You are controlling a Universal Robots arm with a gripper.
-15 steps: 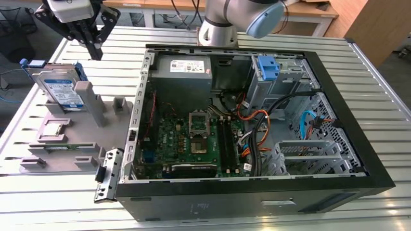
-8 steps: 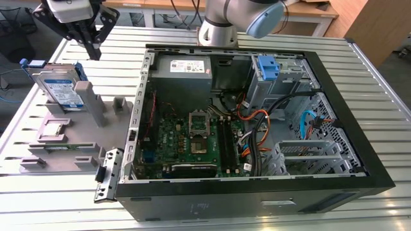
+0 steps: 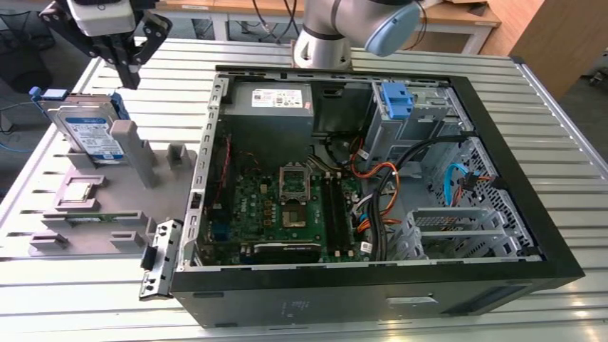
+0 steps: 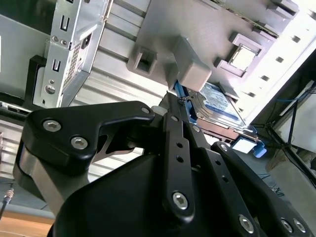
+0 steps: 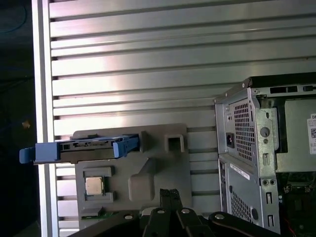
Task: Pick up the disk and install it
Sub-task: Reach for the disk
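Item: the disk [image 3: 90, 134], a flat rectangular silver metal hard drive with a blue-and-white label, framed by a bright blue plastic carrier. Location: it stands on edge, slightly tilted, in a slot of the moulded grey plastic fixture [image 3: 119, 208] on the slatted aluminium table [image 3: 560, 128]. This is at the exterior view's left, well apart from the open black computer case [image 3: 380, 288]. A small grey square chip [image 3: 78, 191] sits in a pocket of the same fixture, beside the disk. Handling, by judgement: dense for its size, rigid and sensitive to knocks. The bare metal faces are probably slippery, and the plastic frame has some give. Best hold, by judgement: across the two flat faces at the upper edge that stands free of the slot, or on the blue side rails. Tool: the black two-finger gripper [image 3: 130, 80] is clenched on nothing, its tips pressed together in both wrist views. Relation: it hangs above the disk's upper edge, near but not touching. In the first wrist view the disk [image 5: 84, 148] shows edge-on, off to one side of the fingertips.
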